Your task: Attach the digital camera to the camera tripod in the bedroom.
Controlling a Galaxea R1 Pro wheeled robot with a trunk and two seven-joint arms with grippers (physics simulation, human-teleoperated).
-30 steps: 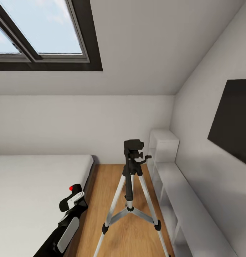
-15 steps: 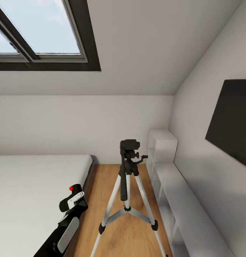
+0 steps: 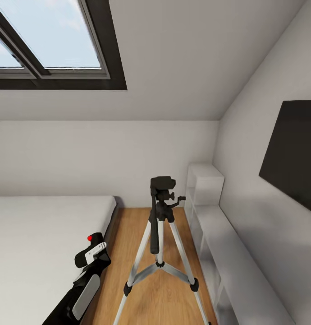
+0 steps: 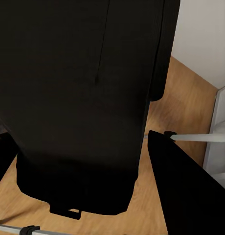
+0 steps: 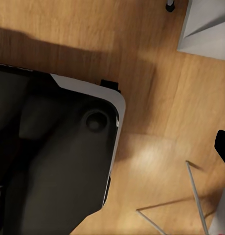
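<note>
Tripod legs of silver-white splay out over the light wood floor in the head view, where the camera tripod stands upright between the bed and a low white shelf unit along the right wall, its black pan head at the top with a small handle poking toward the shelf. The digital camera sits low at the view's left, over the edge of the white mattress — a small black body with a red dot on top, held up at the end of the left arm and well apart from the tripod head. In the left wrist view the camera's dark body looms close, with a black finger of the left gripper on each side of it (the grip looks closed on the camera, though the contact itself is hidden). Thin silver tripod legs cross the floor behind. The right wrist view looks down on wood floor, a dark rounded robot part with a white edge, and thin silver tripod legs — whether the right gripper is spread or pressed together I cannot tell. A dark-framed skylight is set in the sloped ceiling, and a black wall TV hangs on the right.
</note>
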